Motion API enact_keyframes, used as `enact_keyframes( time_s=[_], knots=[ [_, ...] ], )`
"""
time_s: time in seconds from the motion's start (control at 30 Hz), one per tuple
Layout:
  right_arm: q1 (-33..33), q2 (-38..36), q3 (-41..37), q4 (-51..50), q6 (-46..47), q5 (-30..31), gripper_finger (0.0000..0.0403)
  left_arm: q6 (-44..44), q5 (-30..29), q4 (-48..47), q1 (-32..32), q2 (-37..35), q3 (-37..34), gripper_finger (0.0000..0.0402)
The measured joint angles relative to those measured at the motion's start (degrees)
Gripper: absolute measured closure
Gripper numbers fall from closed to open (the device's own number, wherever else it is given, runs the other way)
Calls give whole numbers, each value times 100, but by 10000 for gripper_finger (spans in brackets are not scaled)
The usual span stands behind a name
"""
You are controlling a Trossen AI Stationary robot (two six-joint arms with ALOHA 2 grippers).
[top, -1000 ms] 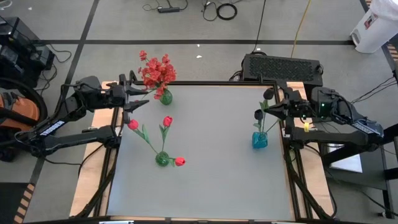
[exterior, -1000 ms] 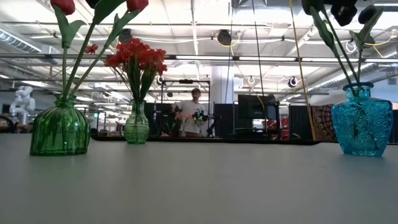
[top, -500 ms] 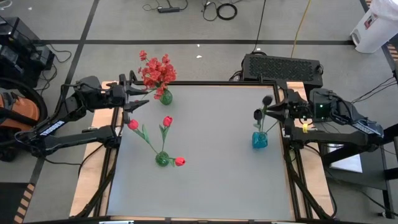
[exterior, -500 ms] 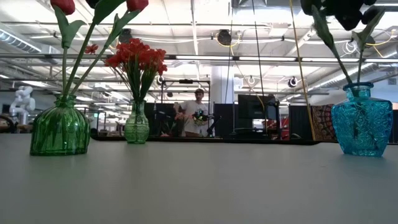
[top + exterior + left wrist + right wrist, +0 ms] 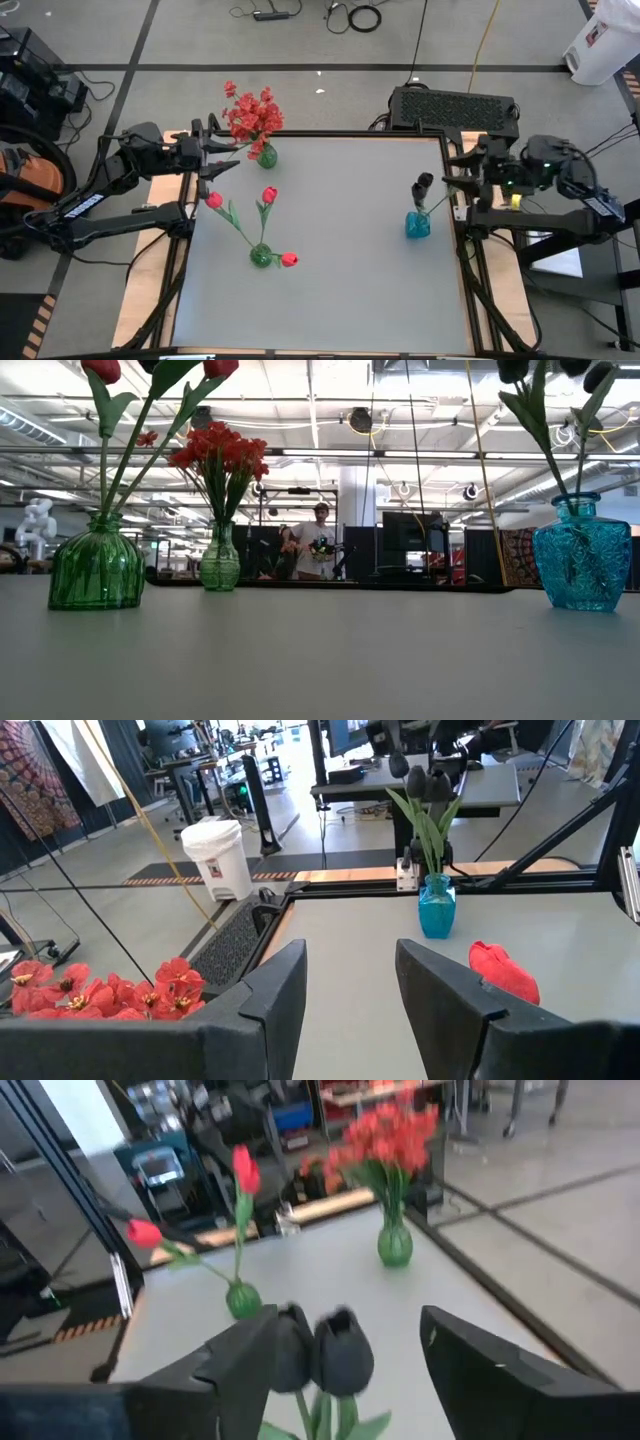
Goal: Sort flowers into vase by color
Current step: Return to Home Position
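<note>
At the right edge of the table [image 5: 340, 300], the right hand [image 5: 458, 172] hangs open and empty. Just left of it, the black flowers [image 5: 422, 186] stand upright in the blue vase [image 5: 417, 226]. The left hand [image 5: 232, 158], also open, waits well apart at upper left.

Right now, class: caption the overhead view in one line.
Red sprays and red tulips in green vases, black blooms in the blue vase; left claw and right claw open, flanking the table.
</note>
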Motion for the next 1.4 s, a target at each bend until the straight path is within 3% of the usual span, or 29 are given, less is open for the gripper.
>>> enact_keyframes(
  time_s=[0.27, 0.5, 0.8, 1.0, 1.4],
  knots=[
    [0, 2, 572, 237, -210, -4, 171, 0, 0, -1, -1, -2, 0, 238],
    [0, 2, 944, 59, -483, 275, 210, 0, -1, 0, 0, -1, 0, 238],
    [-1, 10, 1014, -315, -752, 1428, 316, 0, 0, 1, 1, 0, 0, 238],
    [0, 17, 1012, -316, -891, 1484, 395, 0, -1, 1, 0, -1, 0, 238],
    [-2, -190, 1008, -386, -1356, 1672, 402, 0, -1, 0, 1, -2, -1, 238]
  ],
)
